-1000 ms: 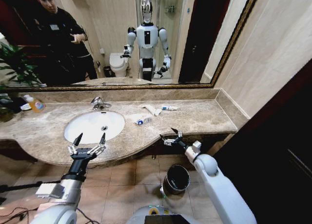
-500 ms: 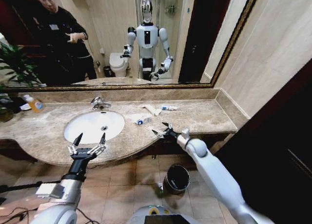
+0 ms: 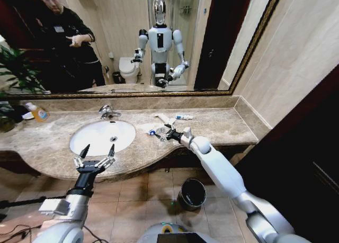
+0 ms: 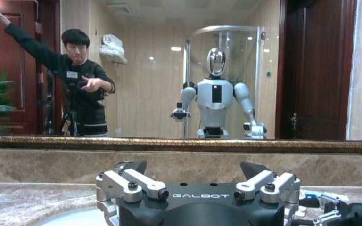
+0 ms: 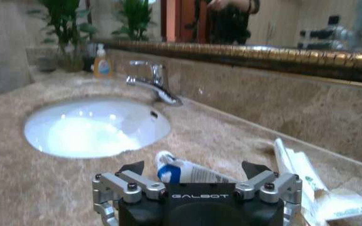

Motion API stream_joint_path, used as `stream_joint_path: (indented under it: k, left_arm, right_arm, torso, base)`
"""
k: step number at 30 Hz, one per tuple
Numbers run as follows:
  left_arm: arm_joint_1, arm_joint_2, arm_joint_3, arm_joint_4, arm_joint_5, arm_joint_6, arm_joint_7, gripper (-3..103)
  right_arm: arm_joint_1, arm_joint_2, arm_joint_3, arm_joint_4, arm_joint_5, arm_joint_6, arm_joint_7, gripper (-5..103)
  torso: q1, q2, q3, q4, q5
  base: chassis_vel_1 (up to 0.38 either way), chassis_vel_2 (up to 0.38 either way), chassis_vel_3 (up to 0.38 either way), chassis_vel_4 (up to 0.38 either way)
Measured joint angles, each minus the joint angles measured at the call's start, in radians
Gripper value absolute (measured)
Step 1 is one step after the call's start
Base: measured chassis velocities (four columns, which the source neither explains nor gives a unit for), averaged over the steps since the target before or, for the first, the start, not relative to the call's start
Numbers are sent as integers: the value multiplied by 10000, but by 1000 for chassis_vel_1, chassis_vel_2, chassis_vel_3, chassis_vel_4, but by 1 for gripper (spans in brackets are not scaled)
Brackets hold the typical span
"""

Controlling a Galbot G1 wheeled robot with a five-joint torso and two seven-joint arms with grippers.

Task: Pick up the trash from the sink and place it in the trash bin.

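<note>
Reaching: I've got the right tool [image 3: 161,133] stretched out over the marble surface [image 3: 222,127], sitting right over the small white tube with the blue cap [image 3: 154,131].
Step in hand: this is the approach for the first pick, as I read it; nothing is lifted yet.
Right tool state: fingers spread wide and empty; in the right wrist view the tube [image 5: 187,172] lies between the two open fingers, blue end toward the sink [image 5: 96,127].
Trash on the surface: from the basin's centre the tube sits at about 3 o'clock, just off the rim; the flat white wrapper pieces [image 3: 163,118] and another small blue-marked tube [image 3: 184,117] lie near 2 o'clock, close to the back wall.
Sink: the white basin [image 3: 101,137] looks bare inside, faucet [image 3: 108,113] at its 12 o'clock, so the trash is all beside it, not in it.
Trash bin: the dark round bin [image 3: 192,194] stands on the tiled floor below the surface's front edge, under my right arm.
Left tool: parked [image 3: 95,159] at the basin's 6 o'clock, fingers open, holding nothing.
Next move calls for: my judgement is a short drop so the fingers straddle the tube, then a squeeze across its narrow body; it's round and may roll.
Not trash: the orange bottle [image 3: 38,113] at the far left stays put.
</note>
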Motion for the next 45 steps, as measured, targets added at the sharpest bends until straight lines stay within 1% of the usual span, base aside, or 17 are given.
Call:
stream_joint_path:
  k: [5, 12, 15, 16, 19, 20, 22, 24, 25, 27, 28, 31, 32, 34, 36, 40, 45]
  left_arm:
    - [0, 0, 0, 0, 0, 0, 0, 100]
    - [0, 0, 0, 0, 0, 0, 0, 100]
    - [0, 0, 0, 0, 0, 0, 0, 100]
    - [0, 0, 0, 0, 0, 0, 0, 100]
    - [0, 0, 0, 0, 0, 0, 0, 100]
    - [0, 0, 0, 0, 0, 0, 0, 100]
    - [0, 0, 0, 0, 0, 0, 0, 100]
    - [0, 0, 0, 0, 0, -1, 0, 100]
    - [0, 0, 0, 0, 0, -1, 0, 100]
    - [0, 0, 0, 0, 0, 0, 0, 100]
    - [0, 0, 0, 0, 0, 0, 0, 100]
    - [0, 0, 0, 0, 0, 0, 0, 100]
    - [0, 0, 0, 0, 0, 0, 0, 100]
    - [0, 0, 0, 0, 0, 0, 0, 100]
    - [0, 0, 0, 0, 0, -1, 0, 100]
    - [0, 0, 0, 0, 0, 0, 0, 100]
    - [0, 0, 0, 0, 0, 0, 0, 100]
  right_arm:
    - [285, 9, -81, -559, -297, -79, -197, 100]
    - [506, 269, -29, -1171, -459, 15, 38, 102]
    - [520, 324, -28, -1257, -452, 44, 126, 94]
    - [520, 324, -28, -1257, -452, 44, 126, 94]
    - [491, 397, -28, -1275, -448, 89, 298, 79]
    - [473, 411, -29, -1275, -443, 91, 356, 79]
    - [457, 417, -30, -1275, -439, 92, 402, 73]
    - [418, 417, -32, -1252, -430, 101, 465, 62]
    - [418, 417, -32, -1252, -430, 101, 465, 62]
    - [369, 401, -33, -1209, -423, 171, 582, 51]
    - [369, 401, -33, -1209, -423, 171, 582, 51]
    - [276, 379, -51, -1075, -391, 261, 989, 36]
    - [276, 379, -51, -1075, -391, 261, 989, 36]
    - [195, 353, -52, -941, -364, 270, 1145, 25]
    - [149, 324, -53, -861, -356, 270, 1176, 25]
    - [-122, 179, -50, -408, -309, 268, 1303, 3]
    - [-464, 0, -50, 227, -105, 206, 1567, 0]
  torso:
    - [0, 0, 0, -1, 0]
    - [0, 0, -1, 0, 0]
    - [0, 0, -1, -1, 0]
    - [0, 0, -1, -1, 0]
    - [0, 0, -1, 0, 1]
    - [0, 0, -1, 0, 1]
    - [0, 0, -1, 0, 0]
    - [0, 0, -1, -1, 1]
    - [0, 0, -1, -1, 1]
    - [0, 0, -1, 0, 1]
    - [0, 0, -1, 0, 1]
    - [0, 0, -1, 0, 1]
    - [0, 0, -1, 0, 1]
    - [0, 0, -1, 0, 1]
    - [0, 0, -1, 0, 2]
    - [0, 1, -1, -1, 1]
    - [0, 1, -1, 0, 2]
  base:
    - [0, 0, 0, 0]
    - [0, 0, 0, 0]
    - [0, 0, 0, 0]
    - [0, 0, 0, 0]
    - [0, 0, 0, 0]
    - [0, 0, 0, 0]
    - [0, 0, 0, 0]
    - [0, 0, 0, 0]
    - [0, 0, 0, 0]
    - [0, 0, 0, 0]
    - [0, 0, 0, 0]
    - [0, 0, 0, 0]
    - [0, 0, 0, 0]
    - [0, 0, 0, 0]
    - [0, 0, 0, 0]
    - [0, 0, 0, 0]
    - [0, 0, 0, 0]
